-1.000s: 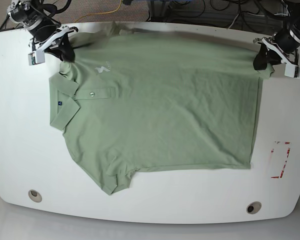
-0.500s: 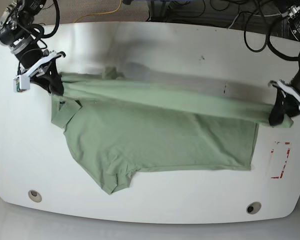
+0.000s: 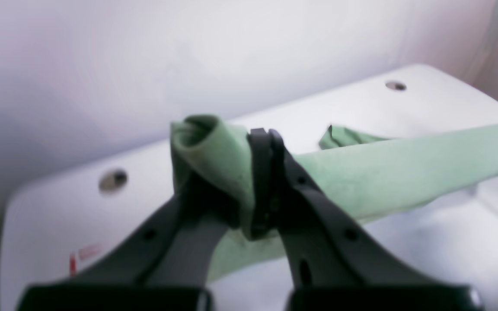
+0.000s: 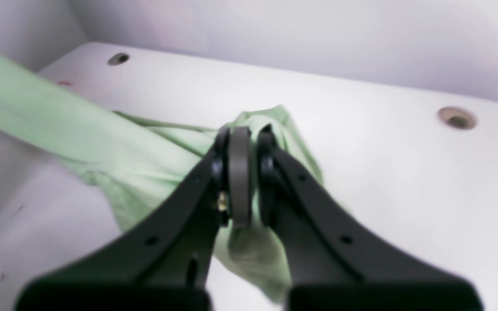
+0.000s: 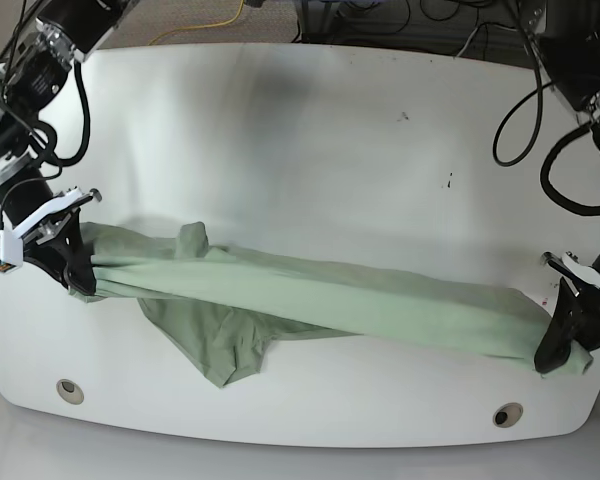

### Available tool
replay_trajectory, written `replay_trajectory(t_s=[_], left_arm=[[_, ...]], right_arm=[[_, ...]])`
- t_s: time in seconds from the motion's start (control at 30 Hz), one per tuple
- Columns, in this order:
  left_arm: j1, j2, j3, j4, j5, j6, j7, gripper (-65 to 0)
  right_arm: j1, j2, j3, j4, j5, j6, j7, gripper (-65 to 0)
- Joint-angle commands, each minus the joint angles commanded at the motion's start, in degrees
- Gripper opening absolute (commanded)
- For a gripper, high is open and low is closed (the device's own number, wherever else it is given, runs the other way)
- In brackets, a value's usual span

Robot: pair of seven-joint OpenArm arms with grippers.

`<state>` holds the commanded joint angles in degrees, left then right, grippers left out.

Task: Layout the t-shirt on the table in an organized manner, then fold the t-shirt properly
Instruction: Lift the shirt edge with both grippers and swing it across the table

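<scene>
The pale green t-shirt (image 5: 310, 305) is stretched in a long band across the front of the white table (image 5: 310, 140), its lower part bunched near the front left. My left gripper (image 5: 558, 352) holds the band's right end, shut on a rolled bunch of cloth (image 3: 214, 151) in the left wrist view, where the gripper (image 3: 263, 172) pinches it. At the band's left end my right gripper (image 5: 78, 277) is shut on the fabric (image 4: 275, 129); its tips (image 4: 242, 172) clamp the cloth in the right wrist view.
Two grey grommet holes (image 5: 70, 390) (image 5: 507, 414) sit near the front edge. A red tape mark (image 3: 82, 255) lies close to the left gripper. Cables hang beyond the table's far edge.
Both grippers have carried the shirt's far edge toward the front of the table, folding it over the rest. The shirt went from lying flat to a stretched band.
</scene>
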<state>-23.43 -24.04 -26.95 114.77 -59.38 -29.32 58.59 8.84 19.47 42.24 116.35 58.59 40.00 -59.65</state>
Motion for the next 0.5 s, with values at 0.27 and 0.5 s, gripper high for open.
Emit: replay_trajectory(t_s=[0.27, 0.5], left_arm=[[-11.2, 2.4, -0.1, 0.0, -0.1, -2.3, 0.0, -64.7], [-19.6, 4.6, -0.3, 0.0, -1.3, -4.2, 0.0, -64.7]], right_arm=[[12.7, 2.2, -0.1, 0.0, 0.1, 0.0, -4.2, -65.0], [21.5, 3.2, -0.1, 0.1, 5.3, 0.0, -5.6, -65.0]])
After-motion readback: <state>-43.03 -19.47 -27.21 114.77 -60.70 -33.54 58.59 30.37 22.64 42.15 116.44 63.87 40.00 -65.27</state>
